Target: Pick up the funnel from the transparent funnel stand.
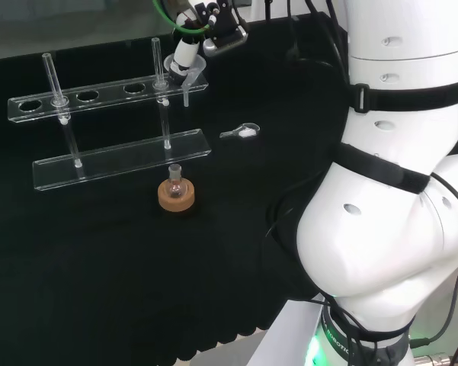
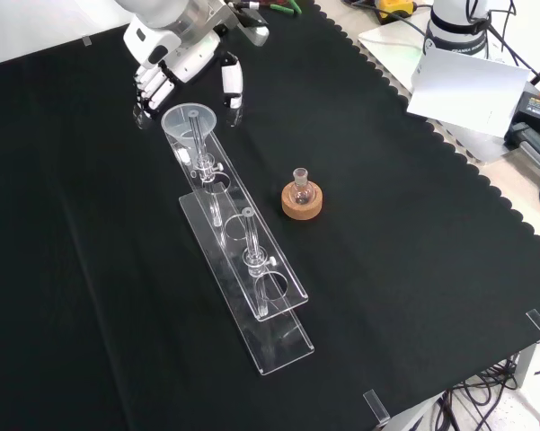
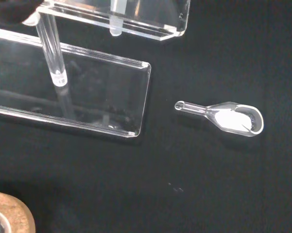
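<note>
The robot's black and white hand (image 2: 187,65) hovers at the far end of a transparent funnel stand (image 2: 252,301) on the black-clothed bench (image 2: 413,269), its fingers (image 2: 153,85) partly curled and its thumb (image 2: 233,85) set apart, flanking but not closed on the clear funnel (image 2: 190,121). In the front view the funnel sits in the end hole of the stand's upper shelf, its wide mouth just below the fingertips; whether any finger touches its rim cannot be told. In the head view, the hand (image 1: 184,55) meets the funnel (image 1: 189,76) at the right end of the stand (image 1: 122,156). Near the stand, a small round-bottomed flask (image 2: 300,183) rests upright on a cork ring (image 2: 302,203). In the wrist view, a small clear glass scoop (image 3: 231,118) lies on the cloth, just beyond the stand's base plate (image 3: 87,102).
</note>
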Motion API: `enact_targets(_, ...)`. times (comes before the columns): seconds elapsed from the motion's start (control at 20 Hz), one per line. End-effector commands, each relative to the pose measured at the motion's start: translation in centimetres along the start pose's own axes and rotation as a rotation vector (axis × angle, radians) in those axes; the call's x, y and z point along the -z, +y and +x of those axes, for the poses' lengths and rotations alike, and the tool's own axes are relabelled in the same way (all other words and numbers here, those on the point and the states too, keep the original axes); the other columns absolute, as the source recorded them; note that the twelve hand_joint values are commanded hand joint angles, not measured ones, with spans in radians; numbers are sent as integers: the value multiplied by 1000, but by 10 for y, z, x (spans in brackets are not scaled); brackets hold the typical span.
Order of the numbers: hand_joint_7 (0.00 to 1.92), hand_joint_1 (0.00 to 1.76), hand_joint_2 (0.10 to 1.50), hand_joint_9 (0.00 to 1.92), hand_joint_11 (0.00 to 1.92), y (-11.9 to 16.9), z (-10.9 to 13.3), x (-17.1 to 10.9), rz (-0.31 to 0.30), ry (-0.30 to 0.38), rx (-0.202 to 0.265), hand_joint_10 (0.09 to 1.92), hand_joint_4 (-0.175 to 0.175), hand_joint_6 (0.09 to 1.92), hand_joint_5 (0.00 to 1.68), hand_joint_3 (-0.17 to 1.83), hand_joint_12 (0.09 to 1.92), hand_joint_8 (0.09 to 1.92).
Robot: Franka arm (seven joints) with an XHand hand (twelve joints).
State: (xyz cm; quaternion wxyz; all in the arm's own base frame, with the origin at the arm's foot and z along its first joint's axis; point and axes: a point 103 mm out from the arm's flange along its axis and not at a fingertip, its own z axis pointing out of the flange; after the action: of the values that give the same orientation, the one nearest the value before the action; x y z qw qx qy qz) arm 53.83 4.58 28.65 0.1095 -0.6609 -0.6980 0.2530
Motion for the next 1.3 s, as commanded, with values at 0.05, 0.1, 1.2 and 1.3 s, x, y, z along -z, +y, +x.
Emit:
enact_targets(0.05, 0, 656, 679, 122, 132, 3, 3, -5, -2, -34, -3, 850, 51, 87, 139, 236, 1599, 480)
enact_targets(0.1, 0, 658, 678, 129, 132, 3, 3, -6, -3, -34, -3, 847, 51, 87, 141, 241, 1599, 492)
enact_targets(1.2, 16, 684, 660, 258, 170, 17, -3, -15, -23, -44, -24, 783, 43, 87, 186, 339, 1588, 625)
enact_targets(1.3, 22, 685, 663, 267, 170, 18, -3, -15, -23, -45, -25, 783, 41, 87, 194, 344, 1587, 629)
